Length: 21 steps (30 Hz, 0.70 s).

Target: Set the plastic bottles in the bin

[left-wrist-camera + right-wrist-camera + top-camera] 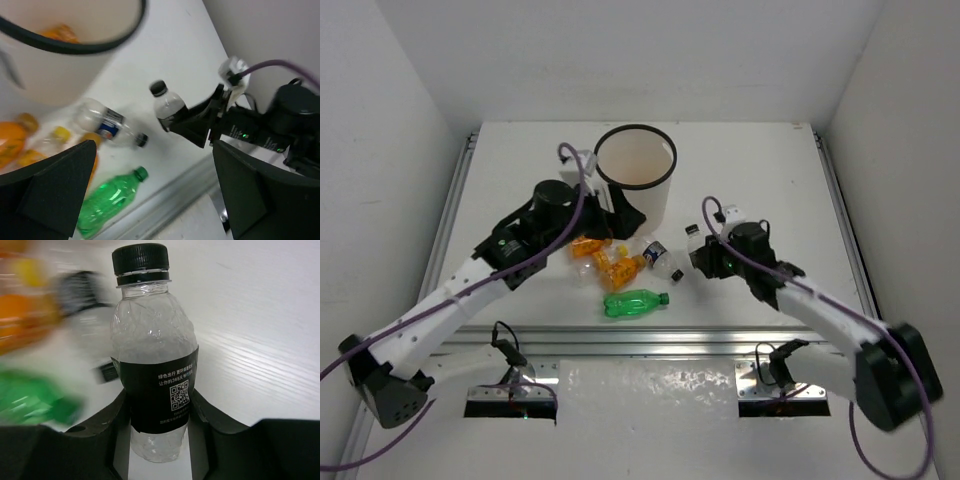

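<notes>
Clear bottle (155, 365) clamped cap-up in the right claw (705, 255), off to the right of the bin (655, 205); left claw (152, 150) spread wide, empty, beside the bin; 1 orange bottle (60, 32) lies inside it; green bottle (633, 302), orange bottles (618, 266) and a 2nd clear bottle (662, 260) lie on the table (770, 170) in front.

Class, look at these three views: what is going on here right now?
The right arm holds a clear bottle in its jaws, near the bin. The left arm has its jaws open and empty beside the bin, which already has an orange bottle inside. A green bottle, another clear one and orange ones lie on the table.
</notes>
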Each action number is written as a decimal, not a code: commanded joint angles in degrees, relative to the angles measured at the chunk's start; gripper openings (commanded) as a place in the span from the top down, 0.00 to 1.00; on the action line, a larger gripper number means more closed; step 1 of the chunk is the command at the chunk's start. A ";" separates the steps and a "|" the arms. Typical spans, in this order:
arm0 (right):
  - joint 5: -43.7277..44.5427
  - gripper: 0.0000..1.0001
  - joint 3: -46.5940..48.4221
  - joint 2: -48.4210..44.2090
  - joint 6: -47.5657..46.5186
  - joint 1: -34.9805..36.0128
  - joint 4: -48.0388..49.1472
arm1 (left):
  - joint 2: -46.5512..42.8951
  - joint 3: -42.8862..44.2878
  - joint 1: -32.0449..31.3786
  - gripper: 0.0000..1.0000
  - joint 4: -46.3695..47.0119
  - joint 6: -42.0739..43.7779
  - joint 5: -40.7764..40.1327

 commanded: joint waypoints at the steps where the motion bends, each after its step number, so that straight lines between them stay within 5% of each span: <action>1: -16.71 0.78 -6.67 -16.09 0.33 2.86 16.11 | 3.02 -3.75 -2.16 0.00 13.12 -2.75 16.43; 5: -33.59 0.78 -8.88 -29.99 4.02 3.22 17.79 | 7.06 -4.64 -4.89 0.00 19.30 -4.07 21.62; 12: -42.77 0.77 -7.57 -34.67 10.62 3.66 22.36 | 11.99 -4.03 -9.02 0.02 27.39 -6.09 26.29; 14: -43.12 0.76 -6.51 -34.49 10.71 3.66 22.36 | 13.40 -3.15 -9.73 0.27 27.58 -5.83 26.91; 16: -42.77 0.71 -5.55 -34.49 11.15 3.66 22.54 | 14.62 -1.74 -10.17 0.87 25.91 -5.57 27.43; 18: -40.51 0.57 -4.84 -34.93 11.24 3.66 22.10 | 15.33 -0.69 -10.26 1.00 24.77 -4.87 27.00; 20: -36.38 0.02 -3.96 -35.46 11.41 3.57 19.48 | 15.25 1.32 -10.17 1.00 20.23 -4.34 24.46; 21: -34.01 0.01 -3.35 -35.98 10.89 3.57 15.02 | 15.07 2.21 -10.17 1.00 18.54 -4.16 22.27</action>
